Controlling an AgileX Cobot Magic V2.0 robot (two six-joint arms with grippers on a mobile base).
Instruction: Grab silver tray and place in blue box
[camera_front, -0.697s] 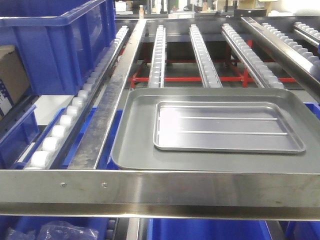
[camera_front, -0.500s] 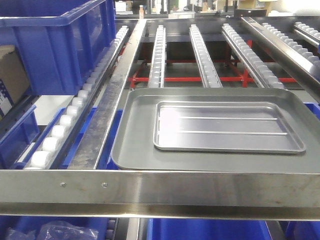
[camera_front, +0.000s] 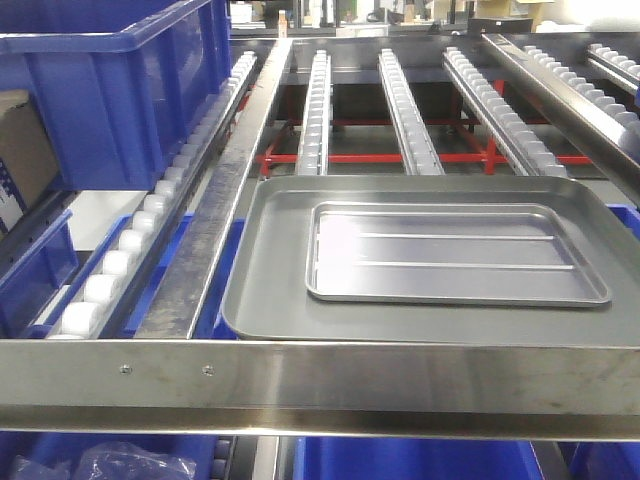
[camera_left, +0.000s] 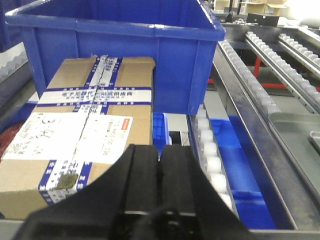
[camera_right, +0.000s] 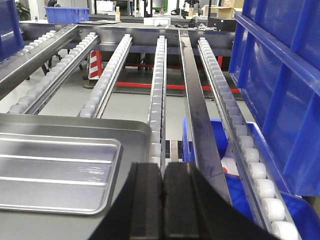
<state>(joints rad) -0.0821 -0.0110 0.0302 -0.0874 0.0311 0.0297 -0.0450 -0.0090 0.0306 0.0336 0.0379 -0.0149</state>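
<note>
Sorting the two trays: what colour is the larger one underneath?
The larger tray is dull dark grey, best seen in the front view.

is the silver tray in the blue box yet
Out. The silver tray lies flat on the larger grey tray; the blue box stands apart to its left.

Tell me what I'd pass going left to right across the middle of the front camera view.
Cardboard box → blue box → row of white rollers → steel rail → silver tray, which lies on a larger grey tray.
</note>
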